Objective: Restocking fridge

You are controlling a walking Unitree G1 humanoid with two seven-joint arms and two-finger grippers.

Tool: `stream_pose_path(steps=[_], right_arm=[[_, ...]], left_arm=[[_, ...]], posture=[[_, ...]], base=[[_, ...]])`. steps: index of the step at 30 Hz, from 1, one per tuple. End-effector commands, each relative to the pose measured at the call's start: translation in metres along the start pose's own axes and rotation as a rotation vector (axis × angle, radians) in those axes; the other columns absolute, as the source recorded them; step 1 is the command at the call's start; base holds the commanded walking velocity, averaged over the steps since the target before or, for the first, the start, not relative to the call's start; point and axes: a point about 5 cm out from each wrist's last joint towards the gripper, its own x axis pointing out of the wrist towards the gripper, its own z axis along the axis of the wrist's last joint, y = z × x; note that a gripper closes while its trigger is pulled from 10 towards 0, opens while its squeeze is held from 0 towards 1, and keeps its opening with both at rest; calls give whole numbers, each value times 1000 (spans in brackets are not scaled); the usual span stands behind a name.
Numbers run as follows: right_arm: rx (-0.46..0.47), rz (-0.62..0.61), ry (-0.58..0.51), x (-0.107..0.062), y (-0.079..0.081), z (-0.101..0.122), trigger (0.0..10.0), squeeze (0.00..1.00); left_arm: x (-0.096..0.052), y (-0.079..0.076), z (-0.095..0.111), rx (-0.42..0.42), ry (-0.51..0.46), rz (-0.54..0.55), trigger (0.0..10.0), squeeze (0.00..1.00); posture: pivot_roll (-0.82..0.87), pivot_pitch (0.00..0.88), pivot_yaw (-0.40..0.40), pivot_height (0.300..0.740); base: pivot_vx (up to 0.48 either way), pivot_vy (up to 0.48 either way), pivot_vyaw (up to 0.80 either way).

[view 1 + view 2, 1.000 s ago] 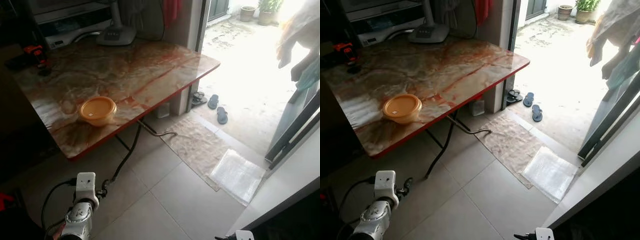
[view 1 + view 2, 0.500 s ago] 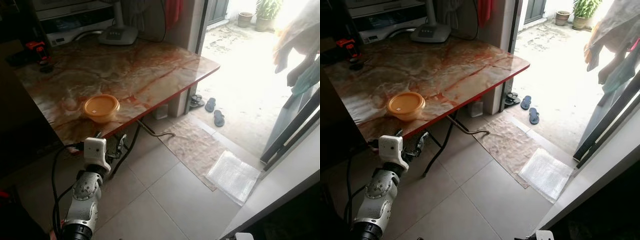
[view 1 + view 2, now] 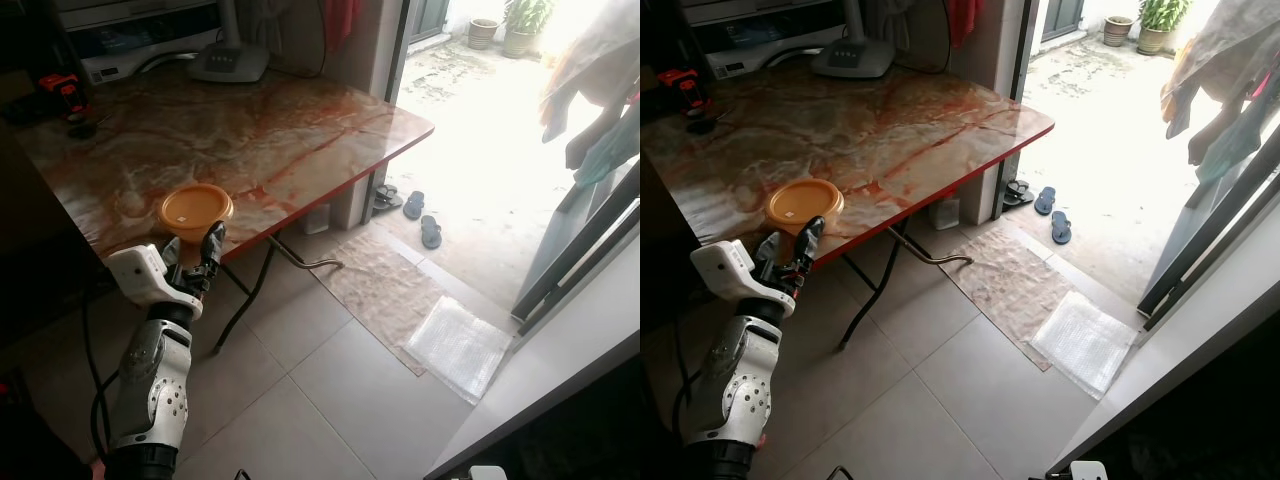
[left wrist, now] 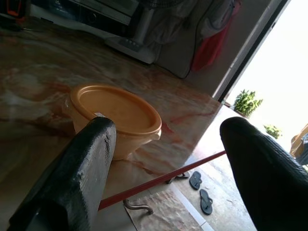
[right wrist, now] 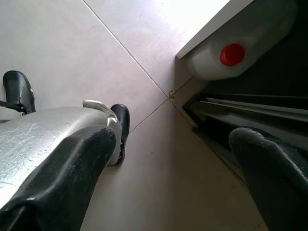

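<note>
- While the left arm reached up from the lower left of the head view, the left gripper (image 3: 190,252) hung just below the counter's (image 3: 300,130) near red edge, its fingers (image 4: 84,178) spread wide and holding nothing.
- The orange lidded bowl (image 3: 195,209) sat on the counter close to that near edge, in the left-centre of the frame, just beyond the fingertips and apart from them.
- In the left wrist view, the bowl (image 4: 115,118) lay between the two spread fingers, farther off, with a small white label on its lid.
- At the upper left of the head view, a fan base (image 3: 228,63) stood at the counter's far edge, and a red-and-black tool (image 3: 55,88) lay near the far left corner.
- A pair of sandals (image 3: 421,217) lay on the floor by the open doorway, right of centre, with a brown mat (image 3: 385,292) and a pale sheet (image 3: 457,346) nearer on the tiles.
- In the right wrist view, the right gripper (image 5: 178,163) pointed down at the tiled floor (image 5: 91,53), its fingers spread and empty; a white jug with a red cap (image 5: 240,50) showed at the upper right of that frame.
</note>
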Motion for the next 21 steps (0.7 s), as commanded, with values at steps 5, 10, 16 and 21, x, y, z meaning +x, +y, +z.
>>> stream_pose_path(steps=[5,10,16,21], right_arm=[[0,-6,2,0,-2,0,10000,0],[8,-3,-2,0,-1,0,10000,0],[-24,3,-12,0,0,1,10000,0],[-16,2,-7,0,1,0,10000,0]], left_arm=[[-5,-13,-2,-11,68,-63,10000,0],[-6,-19,-7,-5,82,-62,10000,0],[-1,-20,-1,14,70,-55,10000,0],[2,-20,2,28,55,-44,10000,0]], posture=[[-102,50,-36,740],[-108,50,-32,740],[-110,43,-25,740],[-115,31,-19,740]], base=[[0,0,0],[0,0,0],[0,0,347],[0,0,800]])
